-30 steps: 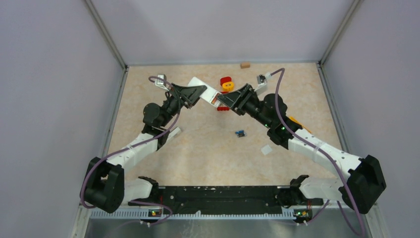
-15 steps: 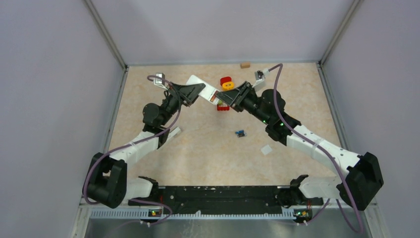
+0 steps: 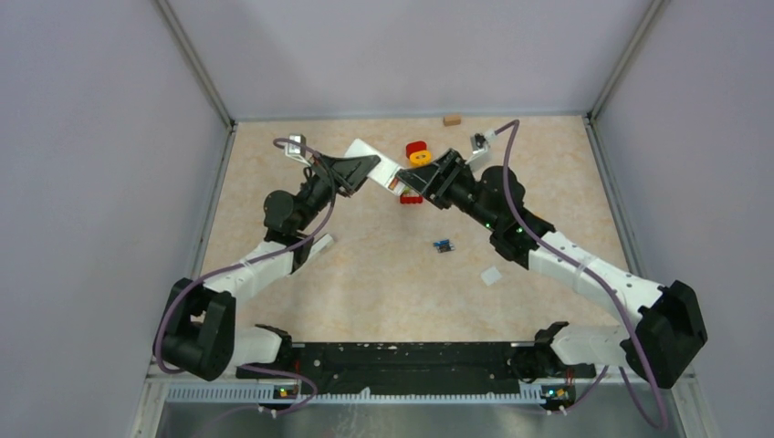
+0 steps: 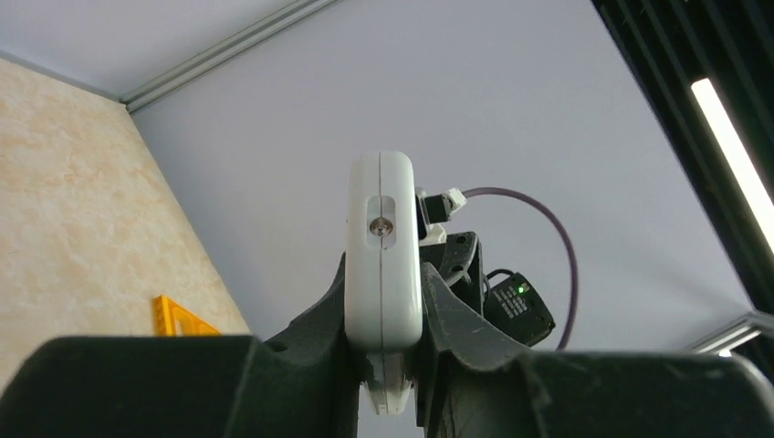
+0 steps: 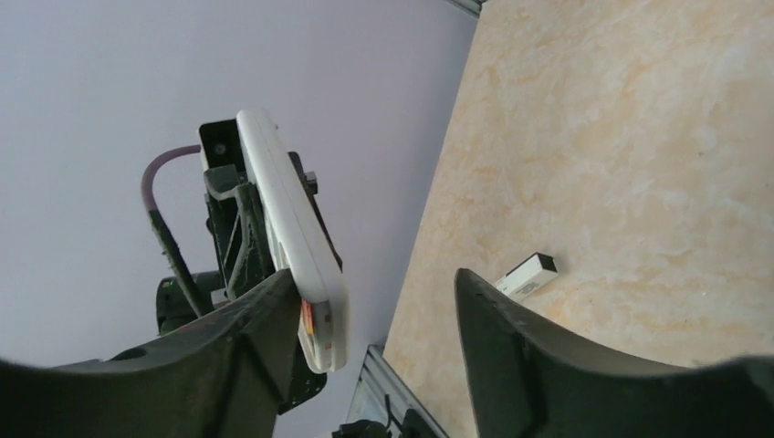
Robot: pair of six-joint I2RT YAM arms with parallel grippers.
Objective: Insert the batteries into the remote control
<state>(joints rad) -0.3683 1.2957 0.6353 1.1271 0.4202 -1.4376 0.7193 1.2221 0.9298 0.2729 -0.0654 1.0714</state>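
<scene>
My left gripper (image 3: 360, 170) is shut on the white remote control (image 3: 372, 161) and holds it tilted above the table; in the left wrist view the remote (image 4: 384, 251) stands edge-on between my fingers (image 4: 388, 319). My right gripper (image 3: 413, 186) is open at the remote's near end. In the right wrist view (image 5: 374, 297) its left finger lies against the remote (image 5: 292, 228), whose open end shows a reddish battery (image 5: 308, 319). A blue and dark battery (image 3: 444, 245) lies loose on the table.
A red and yellow toy (image 3: 418, 152) and a red piece (image 3: 411, 198) lie just behind my right gripper. A tan block (image 3: 451, 119) sits at the back wall. There is also a small white stick (image 3: 319, 244), a white cover (image 3: 491, 276) and an orange object (image 3: 546, 223).
My right gripper has shifted slightly up and left, closer to the remote's end. The left arm and the remote have barely moved.
</scene>
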